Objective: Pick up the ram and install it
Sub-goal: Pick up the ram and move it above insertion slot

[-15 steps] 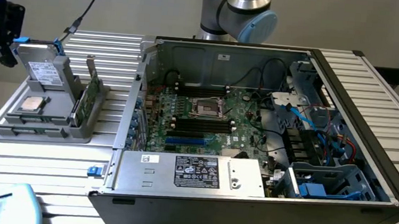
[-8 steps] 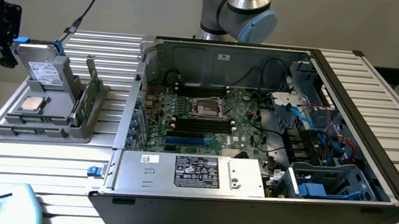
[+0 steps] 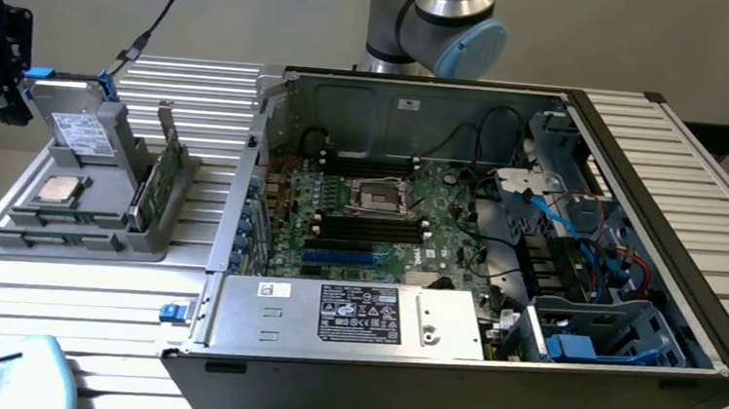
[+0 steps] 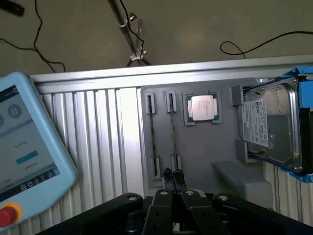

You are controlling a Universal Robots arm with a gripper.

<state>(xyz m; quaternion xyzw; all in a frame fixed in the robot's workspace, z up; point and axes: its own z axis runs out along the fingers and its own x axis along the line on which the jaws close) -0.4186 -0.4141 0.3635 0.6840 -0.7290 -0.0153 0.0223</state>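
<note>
1. Exterior view: slatted aluminium table, with an open computer case lying on it and the motherboard facing up.
2. Robot arm rises behind the case.
3. Grey fixture tray sits on the slats just beside the case, on the exterior view's left. The wrist view looks down on the same tray.
4. Teach pendant is at the table's near corner, well apart from the case. It also shows in the wrist view.
5. Hard drive leans in the tray's far end.
6. The ram is outside the case, standing on edge in the tray's slots at the near end. The wrist view shows two sticks edge-on, side by side.
7. Square silver processor lies flat in the tray, between the ram and the hard drive.
8. Gripper hangs at the exterior view's left edge, near the hard-drive end and clear of the tray. In the wrist view the claw looks clenched, tips side by side, grasping nothing.
</note>
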